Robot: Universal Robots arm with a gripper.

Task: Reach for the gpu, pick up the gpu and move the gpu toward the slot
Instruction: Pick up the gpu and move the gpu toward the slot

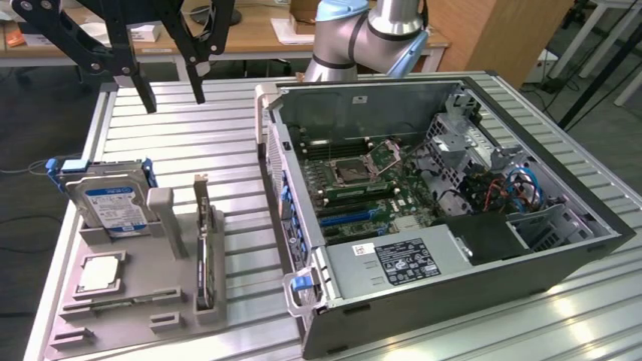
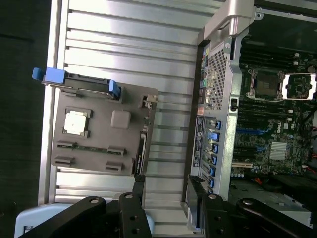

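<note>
One step in so far — just the reach: the gripper (image 1: 171,83) hangs partly open and empty, well above the gpu (image 1: 206,259) (standing on edge in the grey holder (image 1: 131,301), beside the computer case (image 1: 561,256)). My guess is it needs to line its fingers up over that thin card edge.

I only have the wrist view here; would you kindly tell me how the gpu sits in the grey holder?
Observer: The gpu stands on its long edge in the grey holder, with its silver bracket at the far end.
Operator: Thank you. What is the blue-framed thing beside it?
Observer: A hard drive, standing upright, its blue-and-white label facing the exterior camera.
Operator: And where is the gripper?
Observer: The gripper hangs open at the exterior view's upper left, apart from the gpu and holding nothing.
</note>
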